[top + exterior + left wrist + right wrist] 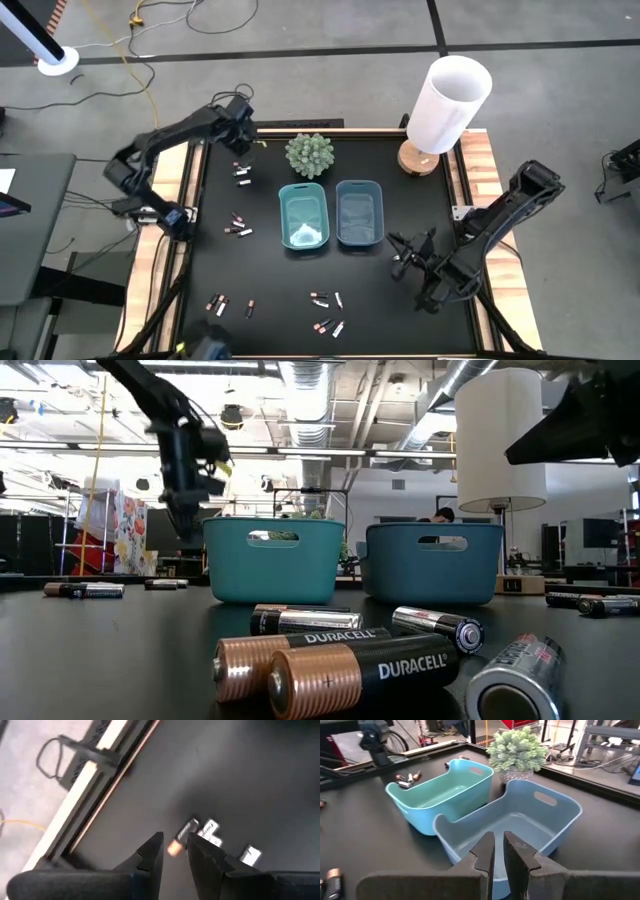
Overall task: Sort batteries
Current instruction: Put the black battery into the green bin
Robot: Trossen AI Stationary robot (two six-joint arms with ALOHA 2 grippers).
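Your black table (pixel 400 210) carries a white lamp (pixel 447 110) at its far edge, well beyond your right gripper (pixel 408 258), and a small potted plant (pixel 309 154) just to the side of your left gripper (pixel 240 150). Two trays sit side by side between the grippers: the teal tray (pixel 304 215) toward the left arm, the blue tray (pixel 359 211) toward the right arm. Your right gripper hovers just beside the blue tray's near corner, its fingers (pixel 487 852) nearly together with only a thin gap and nothing between them.

Your left gripper (pixel 174 851) hangs low over the table's far left part. Its fingers stand a little apart, and a copper-ended battery (pixel 181 838) lies on the table well below the tips; it is not gripped. More silvery batteries (pixel 209 831) lie just beyond it. Other batteries (pixel 238 226) lie scattered nearer the front, well apart from both grippers.
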